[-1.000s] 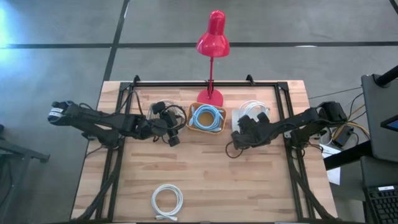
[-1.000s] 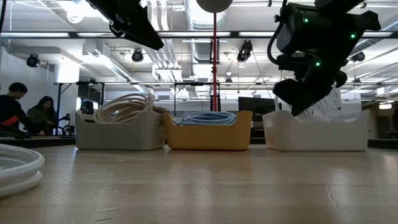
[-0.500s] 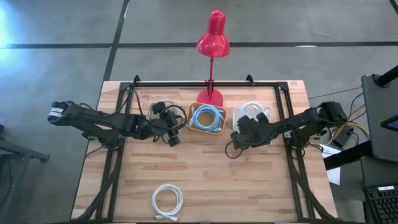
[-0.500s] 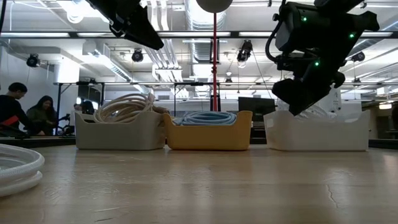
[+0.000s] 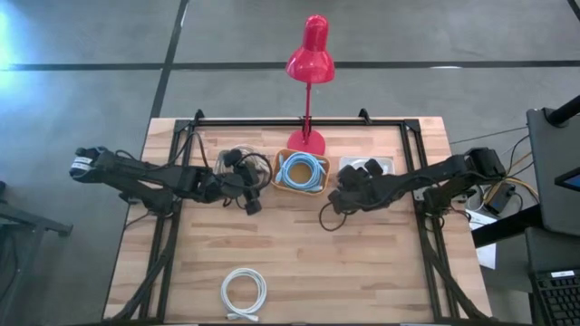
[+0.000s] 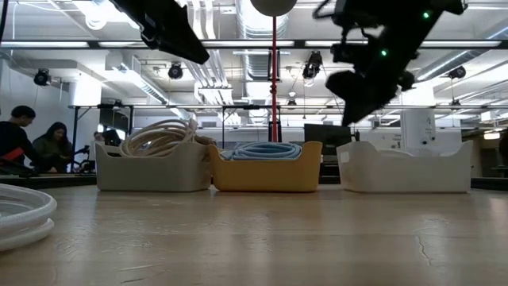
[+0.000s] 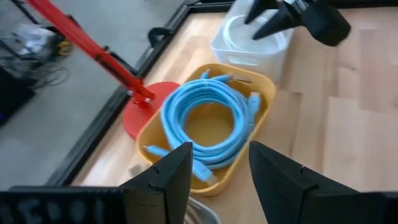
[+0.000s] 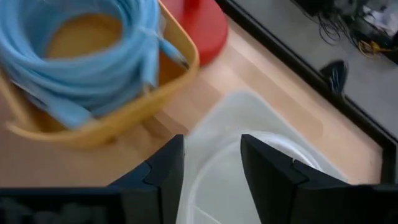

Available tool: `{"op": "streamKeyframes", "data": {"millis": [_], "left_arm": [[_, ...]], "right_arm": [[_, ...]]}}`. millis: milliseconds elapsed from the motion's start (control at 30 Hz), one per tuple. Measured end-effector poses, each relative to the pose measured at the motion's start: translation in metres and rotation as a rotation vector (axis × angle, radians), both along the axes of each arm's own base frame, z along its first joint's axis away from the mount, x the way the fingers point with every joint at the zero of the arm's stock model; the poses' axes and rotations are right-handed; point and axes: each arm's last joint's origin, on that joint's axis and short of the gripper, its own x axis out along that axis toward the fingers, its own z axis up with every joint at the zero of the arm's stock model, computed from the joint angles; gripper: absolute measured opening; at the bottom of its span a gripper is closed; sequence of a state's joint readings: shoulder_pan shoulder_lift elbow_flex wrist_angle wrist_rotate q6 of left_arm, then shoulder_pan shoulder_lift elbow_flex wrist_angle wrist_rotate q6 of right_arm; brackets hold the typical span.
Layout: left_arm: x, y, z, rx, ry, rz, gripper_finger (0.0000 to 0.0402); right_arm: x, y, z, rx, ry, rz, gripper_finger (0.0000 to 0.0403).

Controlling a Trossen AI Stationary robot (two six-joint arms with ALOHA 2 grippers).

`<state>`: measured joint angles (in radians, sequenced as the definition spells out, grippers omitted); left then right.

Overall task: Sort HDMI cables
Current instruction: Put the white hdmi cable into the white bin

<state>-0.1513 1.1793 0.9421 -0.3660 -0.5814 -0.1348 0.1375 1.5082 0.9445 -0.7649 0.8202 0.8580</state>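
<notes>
Wooden desk (image 5: 299, 244) from above: one white cable (image 5: 244, 292) coiled loose near the front edge, well apart from the bins. My right gripper (image 5: 337, 201) could snag a bin rim. Low view: beige cables (image 6: 159, 133) sit heaped (might spill). Wrist views: blue cables (image 7: 208, 121) neatly looped; both pincers empty, parted.

High cam straight above my table (image 5: 299, 244); low cam at tabletop level; both my wrist cams close on yellow bin (image 7: 264, 102).
</notes>
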Motion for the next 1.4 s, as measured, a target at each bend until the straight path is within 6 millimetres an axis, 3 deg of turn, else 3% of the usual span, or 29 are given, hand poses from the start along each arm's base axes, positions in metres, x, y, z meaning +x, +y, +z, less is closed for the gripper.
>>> {"op": "streamKeyframes", "data": {"millis": [367,700,1067,1400], "left_arm": [[0.001,-0.012,-0.007,-0.241,0.037,-0.290,0.0172],[-0.014,-0.053,-0.060,-0.530,0.101,-0.585,0.0172],[-0.034,-0.102,-0.117,-0.705,0.162,-0.625,0.0172],[-0.015,-0.125,-0.149,-0.709,0.373,-0.537,0.0172]], "right_arm": [[0.032,0.005,0.030,-0.051,-0.151,0.170,0.0146],[0.042,0.006,0.031,-0.113,-0.156,0.272,0.0138],[0.042,0.006,0.029,-0.121,-0.132,0.288,0.0148],[0.043,0.006,0.030,-0.119,-0.141,0.286,0.0146]]}}
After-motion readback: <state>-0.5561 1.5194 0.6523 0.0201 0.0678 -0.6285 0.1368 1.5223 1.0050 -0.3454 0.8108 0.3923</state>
